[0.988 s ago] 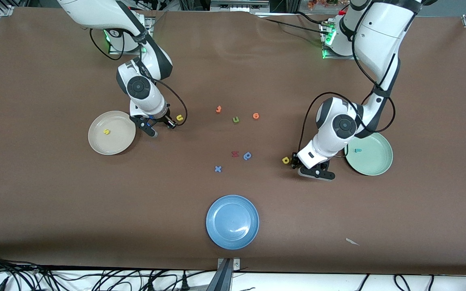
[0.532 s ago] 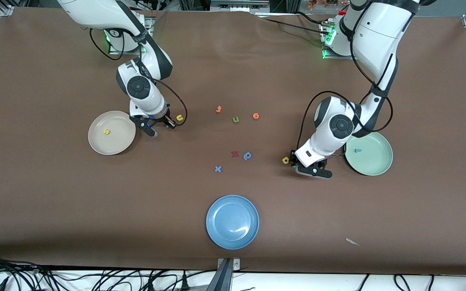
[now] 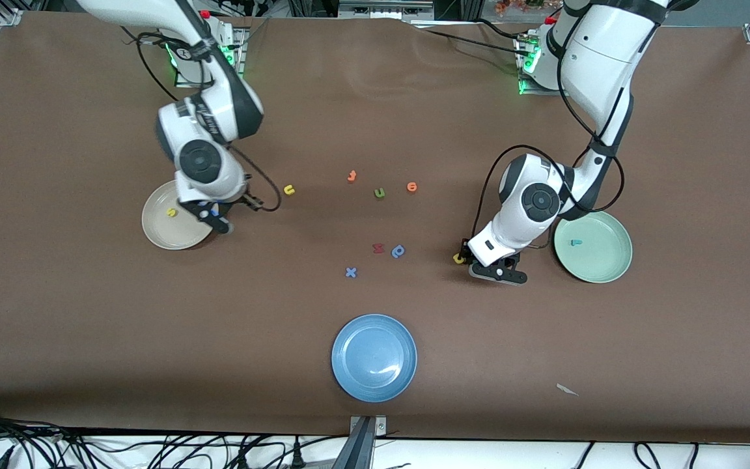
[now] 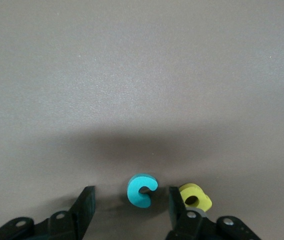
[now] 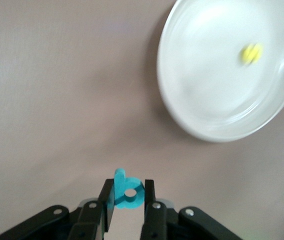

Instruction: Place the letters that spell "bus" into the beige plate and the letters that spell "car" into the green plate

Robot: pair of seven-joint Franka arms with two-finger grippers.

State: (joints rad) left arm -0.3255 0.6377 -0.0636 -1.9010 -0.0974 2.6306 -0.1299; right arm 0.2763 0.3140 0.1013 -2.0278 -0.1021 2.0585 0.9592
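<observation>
1. Brown matting covers the whole table (image 3: 88,326), and nearest the front camera on it lies the blue plate (image 3: 374,357), well apart from both my pincers.
2. My left gripper (image 4: 132,212) is low over the mat, fingers spread, with the teal c (image 4: 141,190) lying flat between them and touching neither. The yellow a (image 4: 195,198) sits just outside one finger (image 4: 178,205), right against it.
3. Just beside that pincer, toward my left arm's end of the table, the green plate (image 3: 609,267) holds the teal r (image 3: 575,243).
4. A blue x (image 3: 351,272), a red letter (image 3: 378,248) and a darker blue letter (image 3: 398,251) lie mid-table, between my two pincers.
5. My right gripper (image 5: 129,202) hangs in the air, pinching the teal b (image 5: 127,194) upright between its fingers. In the front view it is over the edge of the beige plate (image 3: 153,234), where the yellow s (image 3: 170,212) rests.
6. The yellow u (image 3: 289,189) lies on the mat near that pincer, toward mid-table.
7. An orange letter (image 3: 351,176), the olive-green u (image 3: 379,193) and another orange letter (image 3: 411,187) sit farthest from the camera.
</observation>
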